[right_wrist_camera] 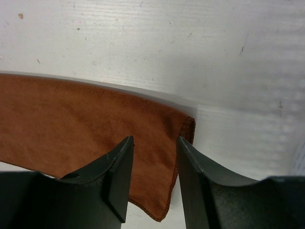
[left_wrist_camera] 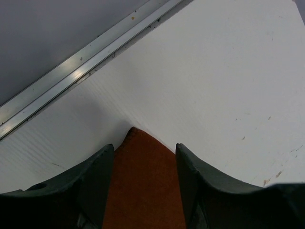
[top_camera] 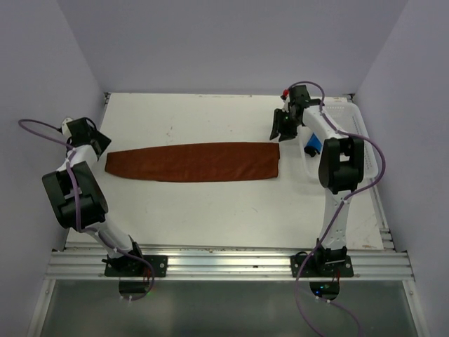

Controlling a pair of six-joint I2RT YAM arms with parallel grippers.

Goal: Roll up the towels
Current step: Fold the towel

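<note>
The rust-brown towel [top_camera: 193, 162] lies flat on the white table as a long strip folded lengthwise. My left gripper [top_camera: 100, 146] hovers at its pointed left end, open; in the left wrist view the towel's tip [left_wrist_camera: 143, 167] shows between and below the spread fingers of that gripper [left_wrist_camera: 144, 145]. My right gripper [top_camera: 280, 132] is over the towel's far right corner, also open; the right wrist view has the hemmed corner [right_wrist_camera: 157, 119] under the gap of that gripper [right_wrist_camera: 155, 139]. A bit of the blue towel [top_camera: 313, 148] peeks out beside the right arm.
A white mesh basket [top_camera: 358, 116] stands at the table's right edge, behind the right arm. A metal rail [left_wrist_camera: 81, 67] runs along the table's left border, close to the left gripper. Purple walls enclose the table on three sides.
</note>
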